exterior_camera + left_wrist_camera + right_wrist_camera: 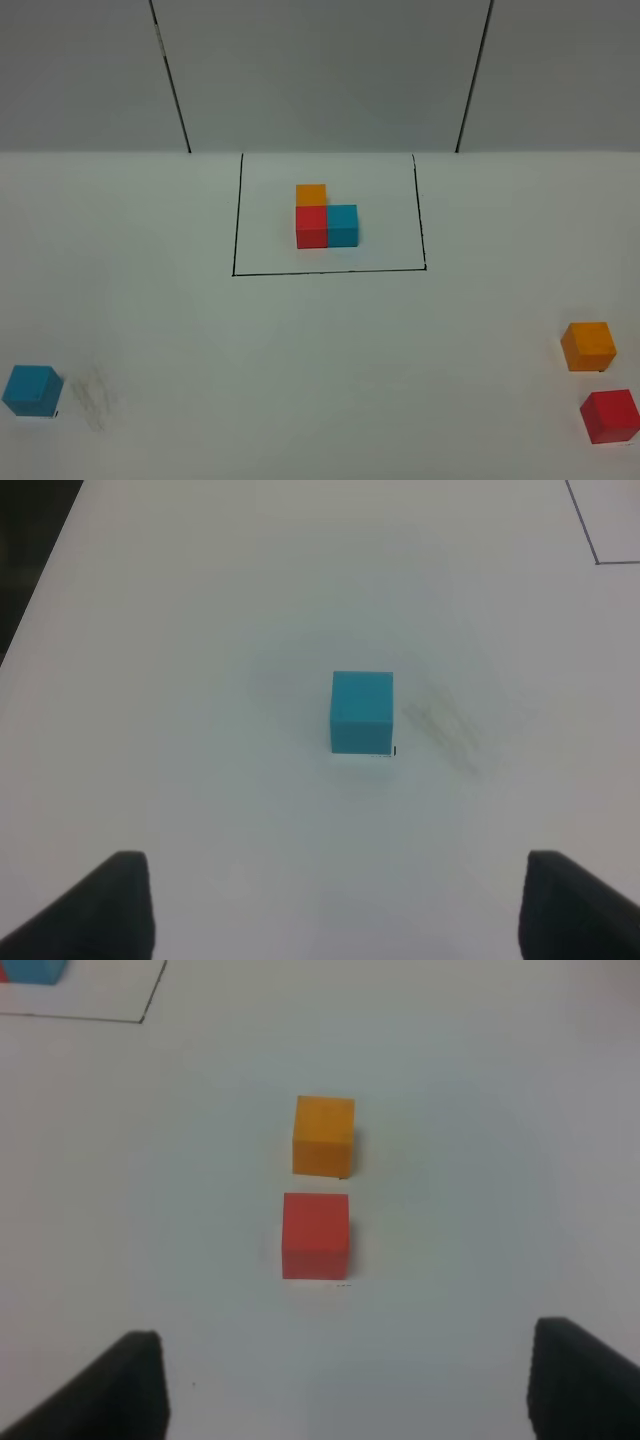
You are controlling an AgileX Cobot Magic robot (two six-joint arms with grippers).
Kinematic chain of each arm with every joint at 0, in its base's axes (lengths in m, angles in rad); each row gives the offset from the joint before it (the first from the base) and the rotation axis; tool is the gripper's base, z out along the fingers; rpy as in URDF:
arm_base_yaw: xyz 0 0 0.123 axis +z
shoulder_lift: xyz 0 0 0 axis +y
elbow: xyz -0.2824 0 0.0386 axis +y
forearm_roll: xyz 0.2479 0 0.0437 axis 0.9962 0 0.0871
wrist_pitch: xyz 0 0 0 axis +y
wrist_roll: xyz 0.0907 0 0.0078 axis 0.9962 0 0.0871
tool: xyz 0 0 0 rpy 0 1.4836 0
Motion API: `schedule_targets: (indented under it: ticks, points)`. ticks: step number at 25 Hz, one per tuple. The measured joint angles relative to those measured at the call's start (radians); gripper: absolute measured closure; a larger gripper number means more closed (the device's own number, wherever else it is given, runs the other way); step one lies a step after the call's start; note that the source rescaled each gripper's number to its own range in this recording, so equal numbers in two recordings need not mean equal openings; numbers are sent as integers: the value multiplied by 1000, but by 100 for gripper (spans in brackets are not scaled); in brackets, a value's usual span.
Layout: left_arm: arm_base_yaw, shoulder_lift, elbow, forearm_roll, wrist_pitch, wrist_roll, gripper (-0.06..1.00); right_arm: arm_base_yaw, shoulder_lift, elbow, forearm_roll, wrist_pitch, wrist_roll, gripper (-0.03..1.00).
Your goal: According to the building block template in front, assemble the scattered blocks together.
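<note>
The building block template lies at the table's far middle: an orange cube behind a red one, a blue one to the red's right, all inside a thin black outline. Of the scattered blocks, the blue cube sits alone at the near left. The orange cube and red cube sit at the near right. No arm shows in the exterior view. My left gripper is open, short of the blue cube. My right gripper is open, short of the red cube, with the orange cube beyond it.
A faint grey smudge marks the white table right of the blue cube. The table's dark left edge shows in the left wrist view. A corner of the outline shows in the right wrist view. A grey panelled wall stands behind.
</note>
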Motion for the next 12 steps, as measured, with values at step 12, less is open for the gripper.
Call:
schedule_targets:
  ticks: [12]
  points:
    - [0, 0, 0, 0, 0, 0, 24, 0, 0, 0, 0, 0, 0, 43]
